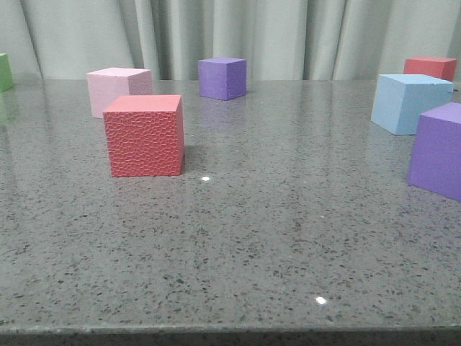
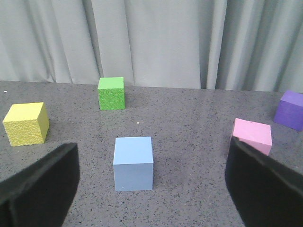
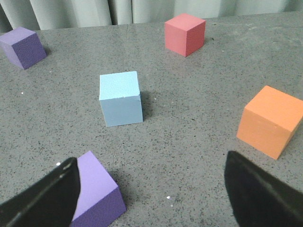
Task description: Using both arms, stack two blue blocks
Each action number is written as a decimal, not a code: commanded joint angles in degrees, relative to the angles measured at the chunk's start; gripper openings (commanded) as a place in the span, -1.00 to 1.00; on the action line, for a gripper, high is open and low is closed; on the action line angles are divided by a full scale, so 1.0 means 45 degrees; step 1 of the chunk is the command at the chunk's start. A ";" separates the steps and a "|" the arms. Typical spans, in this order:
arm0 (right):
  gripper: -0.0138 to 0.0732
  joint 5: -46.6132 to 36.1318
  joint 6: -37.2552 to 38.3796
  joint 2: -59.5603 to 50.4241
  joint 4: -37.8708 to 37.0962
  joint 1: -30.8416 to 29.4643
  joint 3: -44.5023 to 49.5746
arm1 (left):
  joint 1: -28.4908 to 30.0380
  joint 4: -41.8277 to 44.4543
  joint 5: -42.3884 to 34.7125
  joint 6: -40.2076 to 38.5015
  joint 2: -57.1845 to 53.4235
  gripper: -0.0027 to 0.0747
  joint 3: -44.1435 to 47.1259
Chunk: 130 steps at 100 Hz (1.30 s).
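Blue block (image 2: 133, 163) sits on table (image 2: 189, 123) ahead of spread fingers of left gripper (image 2: 151, 189), untouched. Second blue block (image 3: 120, 98) stands apart ahead of right gripper (image 3: 151, 194), also wide, empty.

A lab-style test setup: a speckled grey stone table (image 1: 238, 238) backed by a plain grey curtain (image 1: 288, 36), scattered with coloured foam cubes (image 1: 144, 135).

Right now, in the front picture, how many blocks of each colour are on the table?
red blocks: 2
purple blocks: 2
pink block: 1
blue block: 1
green block: 1
Total: 7
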 commanded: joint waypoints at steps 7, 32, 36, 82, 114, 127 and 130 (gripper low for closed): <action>0.75 -0.1067 -0.0026 0.0155 0.0012 -0.0079 -0.0422 | 0.0021 -0.0200 -0.1102 -0.0009 0.0105 0.65 -0.0410; 0.75 0.0215 -0.0041 0.1226 0.0291 -0.0079 -0.1331 | 0.0021 -0.0220 -0.0935 -0.0009 0.0636 0.65 -0.0410; 0.75 0.0544 -0.0041 0.1654 0.0291 -0.0079 -0.1718 | 0.0021 -0.0220 -0.0908 -0.0009 0.0765 0.65 -0.0410; 0.75 0.4156 -0.0163 0.8329 0.0473 0.0583 -0.7918 | 0.0021 -0.0220 -0.0652 -0.0009 0.1071 0.65 -0.0410; 0.75 0.7098 -0.0185 1.3085 0.0562 0.0879 -1.2822 | 0.0021 -0.0220 -0.0315 -0.0009 0.1071 0.65 -0.0410; 0.75 0.7845 -0.0272 1.4599 0.0739 0.0879 -1.4171 | 0.0021 -0.0220 -0.0285 -0.0009 0.1071 0.65 -0.0410; 0.75 0.7997 -0.0284 1.4862 0.0802 0.0879 -1.4392 | 0.0021 -0.0220 -0.0253 -0.0009 0.1071 0.65 -0.0410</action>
